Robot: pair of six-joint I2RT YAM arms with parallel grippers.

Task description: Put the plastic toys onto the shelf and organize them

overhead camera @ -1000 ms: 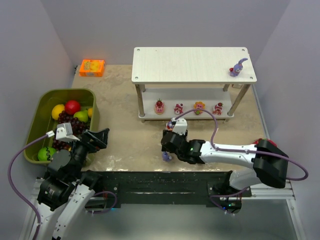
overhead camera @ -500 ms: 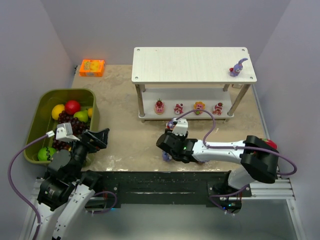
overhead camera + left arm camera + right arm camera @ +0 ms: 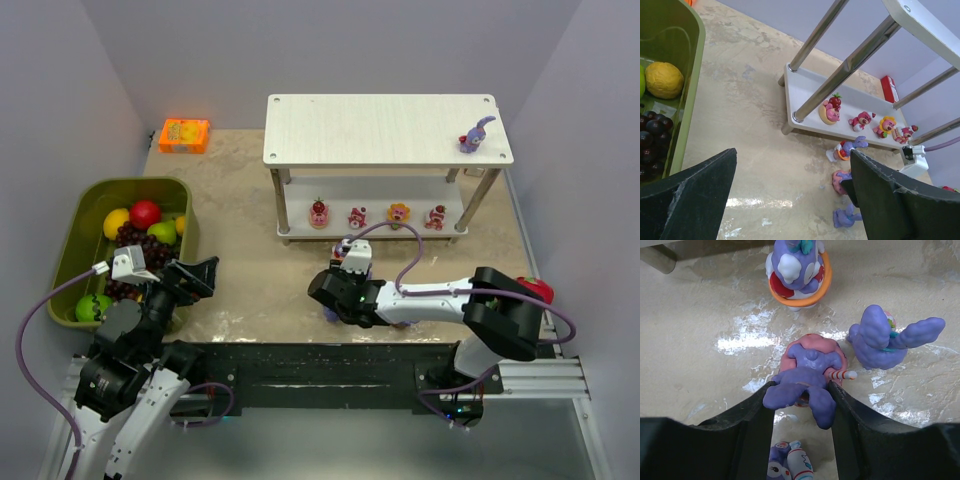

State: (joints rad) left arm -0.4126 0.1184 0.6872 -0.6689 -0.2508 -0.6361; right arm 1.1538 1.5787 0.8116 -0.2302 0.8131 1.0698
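Our donut bunny (image 3: 807,375) sits on the worktop (image 3: 700,315) in front of the shelf (image 3: 380,130), pinched on both sides by the right tool (image 3: 800,389). Two more bunnies (image 3: 880,337) sit just beside it, and a lone bunny (image 3: 476,134) stands on the shelf's top board. Our left tool (image 3: 792,162) hangs spread wide near the bin (image 3: 72,240).

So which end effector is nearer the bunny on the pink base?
Right. The right end effector straddles the bunny; the left end effector hovers far off, by the green bin.
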